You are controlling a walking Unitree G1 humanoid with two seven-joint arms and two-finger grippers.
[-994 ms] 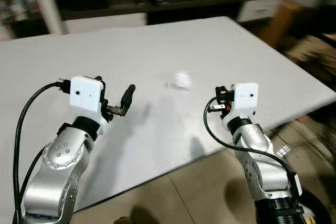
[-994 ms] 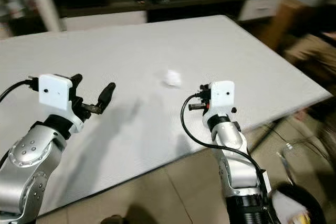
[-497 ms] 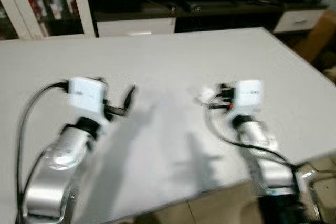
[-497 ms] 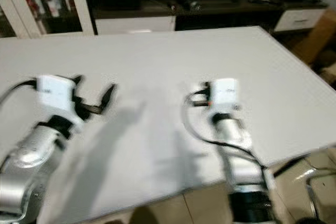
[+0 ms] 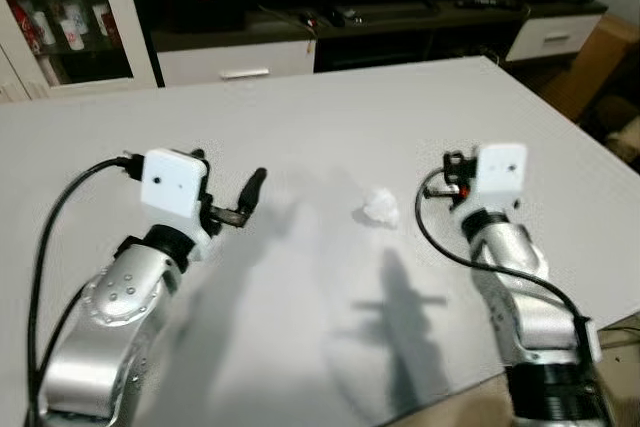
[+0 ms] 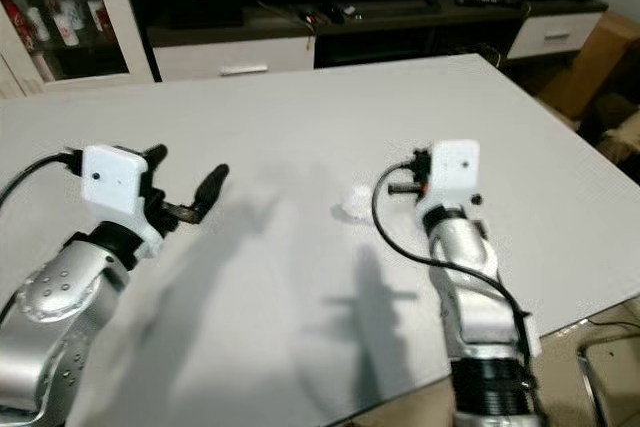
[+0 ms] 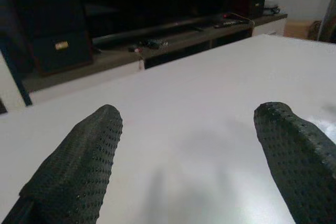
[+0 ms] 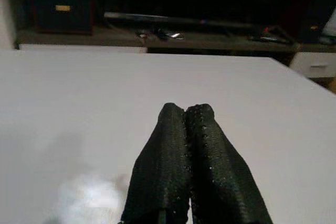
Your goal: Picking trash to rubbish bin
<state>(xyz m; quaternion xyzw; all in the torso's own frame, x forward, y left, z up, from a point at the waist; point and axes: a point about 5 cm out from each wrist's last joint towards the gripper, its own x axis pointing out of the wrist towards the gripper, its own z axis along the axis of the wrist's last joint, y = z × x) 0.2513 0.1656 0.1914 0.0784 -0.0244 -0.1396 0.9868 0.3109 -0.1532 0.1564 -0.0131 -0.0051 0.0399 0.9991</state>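
White crumpled trash [image 5: 380, 207] lies on the table [image 5: 330, 97] just beside the right gripper [image 8: 189, 129], on its inner side; since its fingers are pressed together, they should part and descend around the wad, while the left gripper [image 7: 189, 145] hovers spread, well apart.

No text, label or number can be read (the cabinet [image 5: 60, 22] items are too blurred).

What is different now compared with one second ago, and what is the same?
Mostly the camera moved: the view turned, so the cabinet now shows behind the table. The crumpled paper lies untouched on the table, between the arms. The left gripper stays open and the right gripper stays shut, both above the table, holding nothing.
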